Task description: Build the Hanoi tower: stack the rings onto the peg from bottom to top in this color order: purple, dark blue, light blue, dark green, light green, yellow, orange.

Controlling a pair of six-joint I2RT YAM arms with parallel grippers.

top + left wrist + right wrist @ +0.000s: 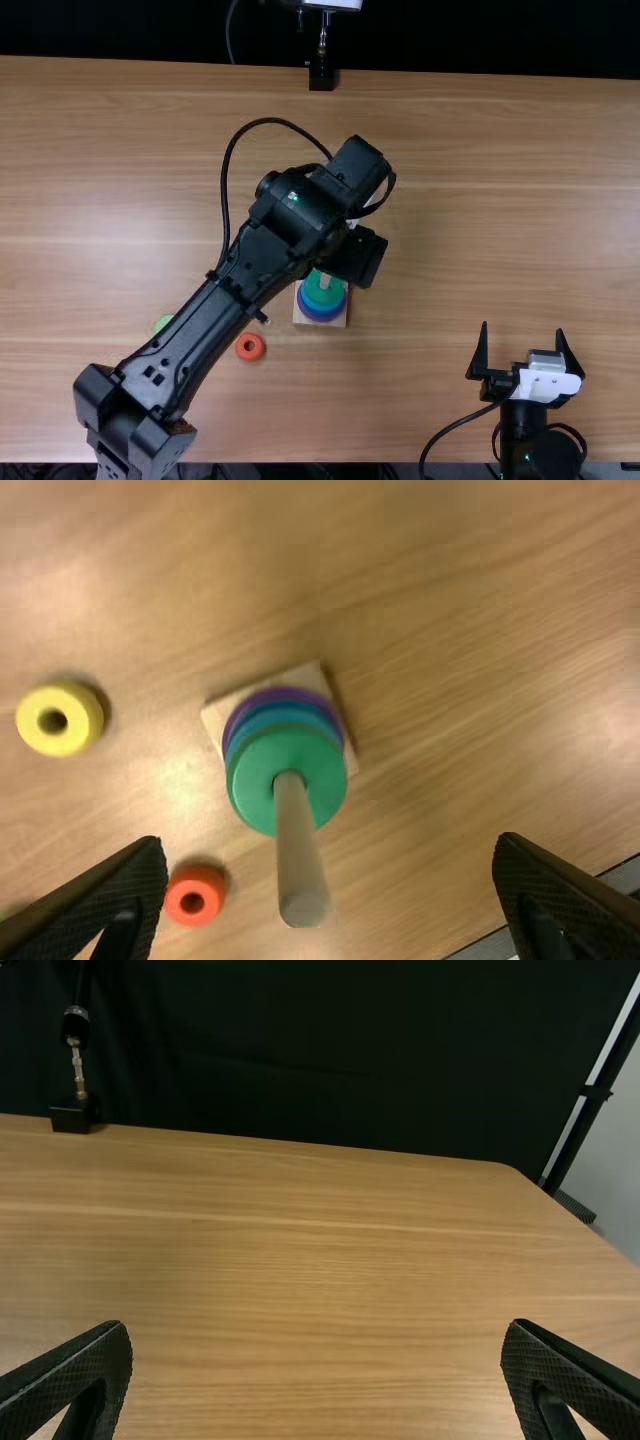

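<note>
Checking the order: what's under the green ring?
Under the green ring, blue edges and a purple ring show above the square base; their middles are covered.

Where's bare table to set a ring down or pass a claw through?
In the top view, bare table lies between the peg's base and right claw, and beyond that claw to the far edge. Crowded: left of the base, around the orange ring, yellow ring and left arm.

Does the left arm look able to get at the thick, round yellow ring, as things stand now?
Probably yes. The left gripper is open and empty, and nothing lies against the yellow ring. Only the pale, round peg rises close under the gripper, so it may need to lift clear first.
</note>
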